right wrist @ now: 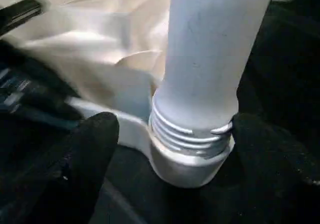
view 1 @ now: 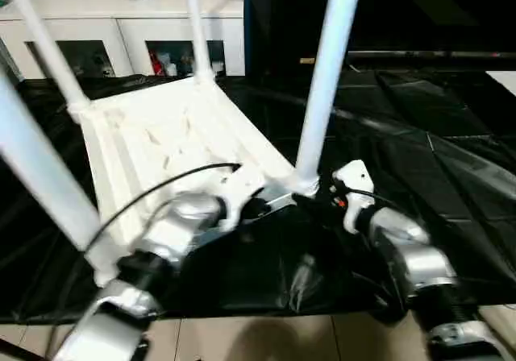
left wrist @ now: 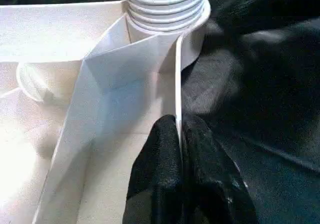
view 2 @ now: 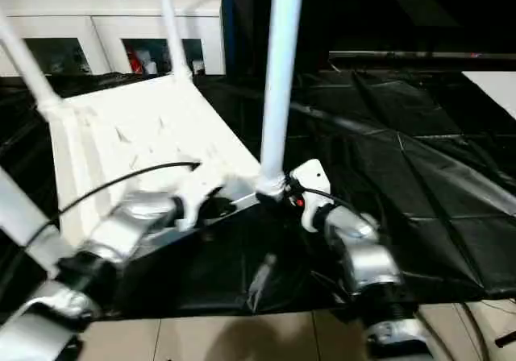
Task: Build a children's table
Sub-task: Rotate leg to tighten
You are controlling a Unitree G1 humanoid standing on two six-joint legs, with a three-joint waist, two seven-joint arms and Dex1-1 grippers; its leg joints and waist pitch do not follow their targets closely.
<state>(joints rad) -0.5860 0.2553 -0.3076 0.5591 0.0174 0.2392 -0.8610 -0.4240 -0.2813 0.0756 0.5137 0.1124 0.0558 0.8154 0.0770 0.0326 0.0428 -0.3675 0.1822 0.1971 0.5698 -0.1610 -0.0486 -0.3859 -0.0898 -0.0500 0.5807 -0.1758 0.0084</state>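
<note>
Left fingers [left wrist: 165, 169] pinch tabletop [left wrist: 75, 84] rim

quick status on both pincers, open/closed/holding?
Left pincer: closed on the tabletop rim wall.
Right pincer: open, fingers either side of the leg base, not touching.

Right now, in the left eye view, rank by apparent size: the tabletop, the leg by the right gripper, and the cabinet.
1. tabletop
2. cabinet, though it stands farther back and is cropped, so its rank is unsure.
3. leg by the right gripper
</note>
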